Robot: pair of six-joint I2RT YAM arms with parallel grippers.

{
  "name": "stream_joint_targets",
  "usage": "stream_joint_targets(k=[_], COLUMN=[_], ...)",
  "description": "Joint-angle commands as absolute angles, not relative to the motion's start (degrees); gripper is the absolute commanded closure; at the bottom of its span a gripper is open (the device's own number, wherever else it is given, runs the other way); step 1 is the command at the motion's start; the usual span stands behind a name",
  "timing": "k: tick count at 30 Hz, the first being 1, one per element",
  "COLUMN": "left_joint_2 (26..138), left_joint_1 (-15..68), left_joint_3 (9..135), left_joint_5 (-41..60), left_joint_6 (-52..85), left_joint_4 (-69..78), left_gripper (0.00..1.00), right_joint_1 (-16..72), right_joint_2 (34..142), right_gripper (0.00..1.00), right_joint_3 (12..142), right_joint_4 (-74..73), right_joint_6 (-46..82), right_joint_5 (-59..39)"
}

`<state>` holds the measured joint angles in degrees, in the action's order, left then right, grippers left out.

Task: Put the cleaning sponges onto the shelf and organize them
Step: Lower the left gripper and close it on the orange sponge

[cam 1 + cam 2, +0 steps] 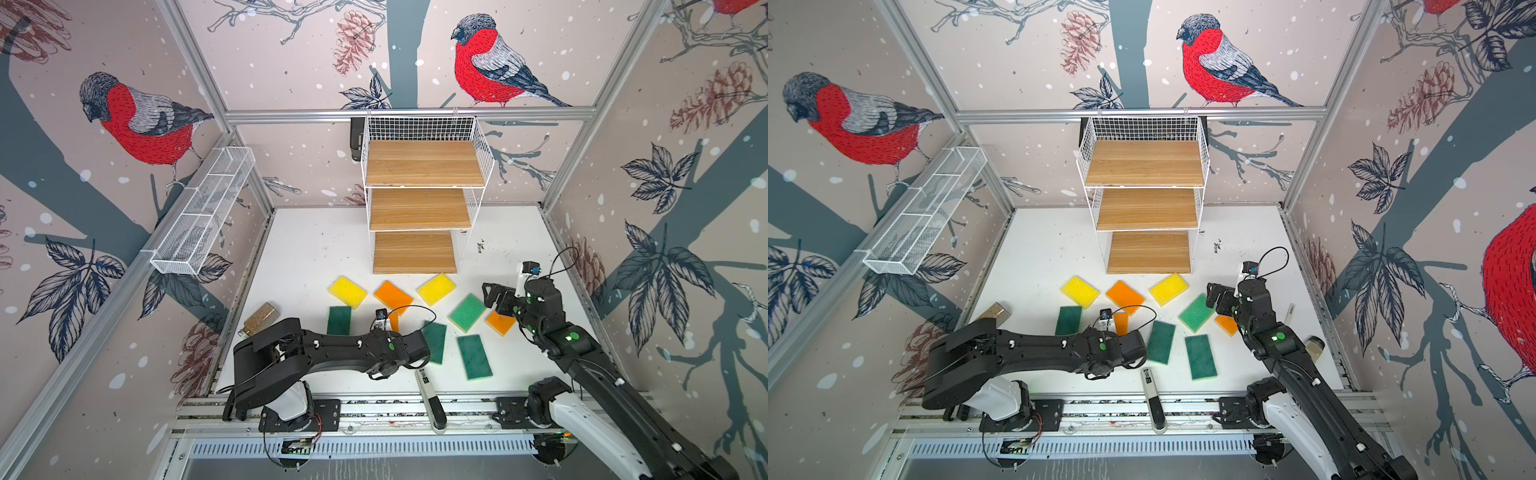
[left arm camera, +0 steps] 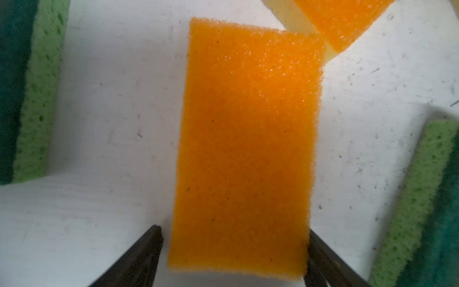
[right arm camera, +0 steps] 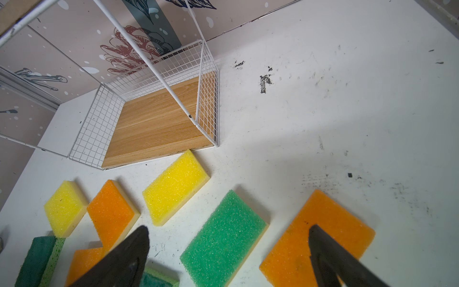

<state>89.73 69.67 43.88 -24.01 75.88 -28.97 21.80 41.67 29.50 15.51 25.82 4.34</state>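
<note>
Left wrist view, gaps first: of the left gripper (image 2: 234,231) we see only two dark fingertips (image 2: 146,251), out of focus and cut off by the frame edge. Two green sponges (image 2: 37,87) are clipped at opposite sides of the frame, and a second orange sponge (image 2: 347,17) shows just a corner. In both top views the left arm's wrist (image 1: 390,345) covers that gripper, so we note only a sliver of the orange sponge (image 1: 394,323) beneath it. Back in the left wrist view, this orange sponge (image 2: 248,136) lies flat on the white table (image 2: 111,111) with its blurred near end between the jaws. The jaws stand spread, one on each side. On one side a strip of bare table separates finger and sponge. On the other, finger and sponge edge meet in the picture, and we cannot tell whether they touch. In the right wrist view the right gripper (image 3: 229,227) has its jaws wide apart, gripping nothing. A light green sponge (image 3: 223,238) lies between them, and one finger overlaps a third orange sponge (image 3: 323,211), contact unclear. Every sponge we can see lies on the table in front of the shelf (image 3: 154,129). A yellow sponge (image 3: 173,191) lies just beside its bottom board.
</note>
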Motion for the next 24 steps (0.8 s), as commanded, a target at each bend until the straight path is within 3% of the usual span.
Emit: stream_joint_targets(k=[1, 10, 24], left_joint_2=[90.92, 94.34, 85.71], left_joint_1=[69.59, 69.6, 68.28], left_joint_3=[45.05, 46.92, 40.6], left_joint_5=[-23.42, -22.66, -22.08], left_joint_6=[72.74, 71.5, 70.75], left_joint_4=[-27.95, -29.36, -28.98], left_gripper=[0.16, 0.17, 0.33], right_joint_1=[21.87, 21.8, 21.88], right_joint_2=[41.77, 41.84, 41.86], right_gripper=[0.0, 0.01, 0.01], right_joint_3=[29.36, 29.36, 29.7], right_joint_4=[14.15, 14.13, 14.3], right_joint_6=[26.19, 26.1, 26.43], right_joint_5=[4.23, 4.14, 3.95])
